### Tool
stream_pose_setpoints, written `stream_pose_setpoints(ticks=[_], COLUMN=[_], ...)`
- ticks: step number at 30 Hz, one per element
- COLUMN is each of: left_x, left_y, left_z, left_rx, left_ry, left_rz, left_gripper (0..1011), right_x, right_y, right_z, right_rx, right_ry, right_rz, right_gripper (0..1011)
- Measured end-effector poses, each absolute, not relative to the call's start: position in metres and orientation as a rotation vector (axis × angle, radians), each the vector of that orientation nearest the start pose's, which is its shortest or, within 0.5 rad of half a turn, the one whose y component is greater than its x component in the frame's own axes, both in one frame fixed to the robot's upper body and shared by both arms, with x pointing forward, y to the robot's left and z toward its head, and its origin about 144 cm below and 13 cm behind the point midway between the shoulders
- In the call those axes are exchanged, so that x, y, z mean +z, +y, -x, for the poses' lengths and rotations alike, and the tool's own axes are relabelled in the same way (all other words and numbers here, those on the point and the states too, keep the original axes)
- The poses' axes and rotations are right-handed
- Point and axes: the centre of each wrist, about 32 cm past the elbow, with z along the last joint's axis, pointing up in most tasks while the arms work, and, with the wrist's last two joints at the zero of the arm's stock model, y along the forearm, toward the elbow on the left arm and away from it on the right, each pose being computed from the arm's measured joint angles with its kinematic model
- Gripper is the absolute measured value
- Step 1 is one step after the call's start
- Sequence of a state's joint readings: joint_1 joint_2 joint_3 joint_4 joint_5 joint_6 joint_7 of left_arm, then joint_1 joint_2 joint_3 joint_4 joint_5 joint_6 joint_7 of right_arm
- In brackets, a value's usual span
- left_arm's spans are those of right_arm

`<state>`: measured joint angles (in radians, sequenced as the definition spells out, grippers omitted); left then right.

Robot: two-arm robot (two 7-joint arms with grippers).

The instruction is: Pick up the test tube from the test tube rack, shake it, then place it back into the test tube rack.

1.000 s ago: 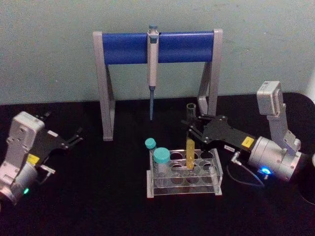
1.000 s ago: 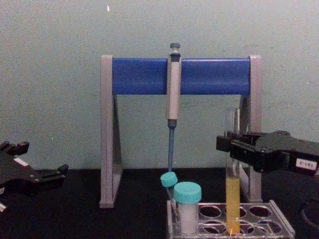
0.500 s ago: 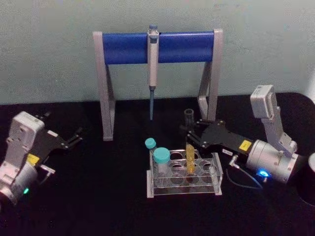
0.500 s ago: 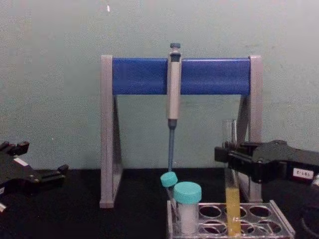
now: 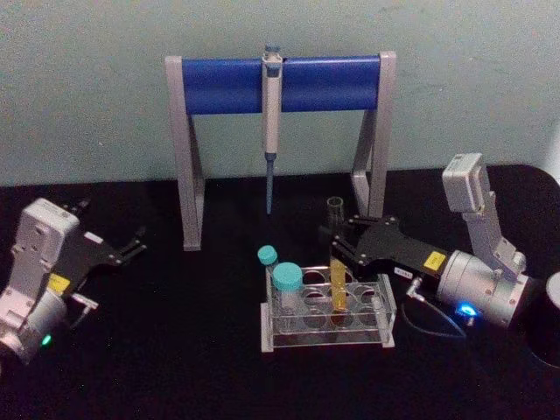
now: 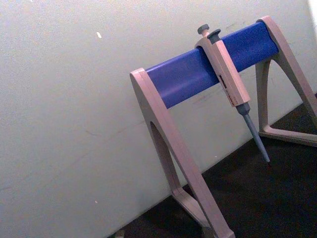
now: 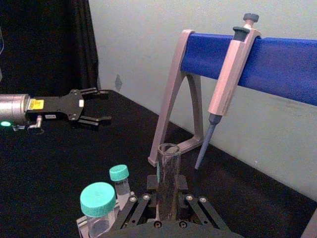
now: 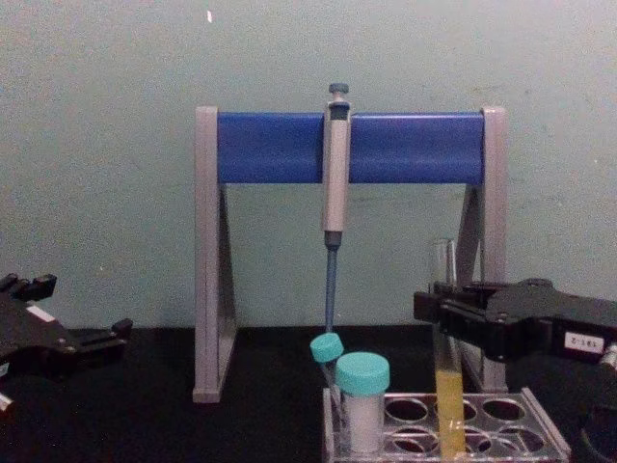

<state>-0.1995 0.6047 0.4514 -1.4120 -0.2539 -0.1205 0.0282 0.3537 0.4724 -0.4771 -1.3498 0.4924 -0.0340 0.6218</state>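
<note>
- Right claw (image 5: 337, 249): reaches in from the right, just above the back row of the rack (image 5: 328, 339). Its fingers are clamped on the test tube (image 5: 337, 282), one on each side of the glass above the liquid. The right wrist view shows the tube (image 7: 168, 181) upright between the two fingers.
- Test tube: stands upright in a hole in the back row of the rack, right of centre. Its lower part, with the yellow-orange liquid, is down inside the rack (image 8: 545, 439), and its open clear top rises above the claw (image 8: 436, 311).
- Rack: sits on the black desk (image 5: 175, 350) in front of the stand (image 5: 227, 85). Two teal-capped tubes, a large one (image 5: 287, 282) and a small one (image 5: 267, 255), stand at its left end.
- Stand: a pipette (image 5: 272, 105) hangs from the blue crossbar, tip down, well clear of the rack.
- Left claw (image 5: 136, 243): idle at the left of the desk, well apart from the rack, with its fingers spread and nothing between them (image 7: 105, 105).
</note>
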Motion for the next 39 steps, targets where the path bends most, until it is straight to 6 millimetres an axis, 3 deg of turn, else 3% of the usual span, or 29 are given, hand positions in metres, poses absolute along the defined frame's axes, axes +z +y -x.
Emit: stream_pose_setpoints(ticks=[39], left_x=[1.1398], left_y=[0.3097], left_z=[-0.4886], left_rx=[1.248], left_ry=[-0.285], left_rz=[-0.304], left_gripper=[1001], right_x=[1.1697], right_y=[-0.2652], right_z=[-0.535], right_rx=[-0.636], right_ry=[0.005], right_rz=[0.107], right_gripper=[232])
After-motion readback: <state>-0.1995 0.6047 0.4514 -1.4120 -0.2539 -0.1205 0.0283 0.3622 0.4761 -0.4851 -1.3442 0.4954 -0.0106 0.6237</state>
